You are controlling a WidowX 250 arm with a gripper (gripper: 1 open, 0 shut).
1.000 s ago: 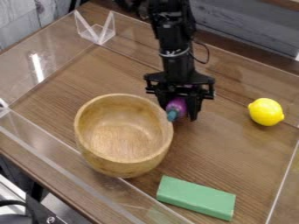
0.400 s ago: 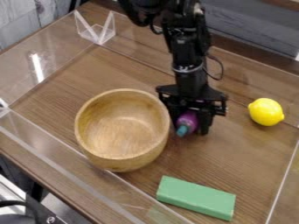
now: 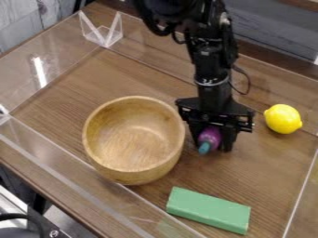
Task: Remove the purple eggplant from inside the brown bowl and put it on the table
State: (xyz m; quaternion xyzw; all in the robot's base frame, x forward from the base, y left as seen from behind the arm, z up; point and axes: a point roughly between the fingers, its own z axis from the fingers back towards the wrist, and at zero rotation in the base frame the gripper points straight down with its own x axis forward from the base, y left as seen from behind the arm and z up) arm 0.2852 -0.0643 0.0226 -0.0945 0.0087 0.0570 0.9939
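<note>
The claw [image 3: 213,139] was seen closed on the eggplant [image 3: 209,140], which was pinched between the two dark fingers with the purple body showing in the gap and a greenish tip (the stem end, it seemed) pointing down toward the table [image 3: 267,177]. The fingers were aimed almost straight down, and the eggplant's long axis was judged to run nearly upright, in line with them, rather than flat along the wood.

The eggplant was no longer in the bowl [image 3: 133,139]. It was held just beside the bowl's right rim, outside it, low over bare wood; whether its lower tip was touching the table could not be told from this single view. The bowl itself was seen to hold nothing.

The relation that mattered for the coming move was therefore a vertical one: the table lay directly beneath the held eggplant, close under it, with no other thing in between. The lemon [image 3: 284,118] was well apart to the right, and the sponge [image 3: 209,210] lay nearer the front edge, clear of the spot below.

A short lowering and a release were judged to be what remained. Since the eggplant was held on end, some tipping or rolling toward the bowl was to be expected once it was let go.
</note>
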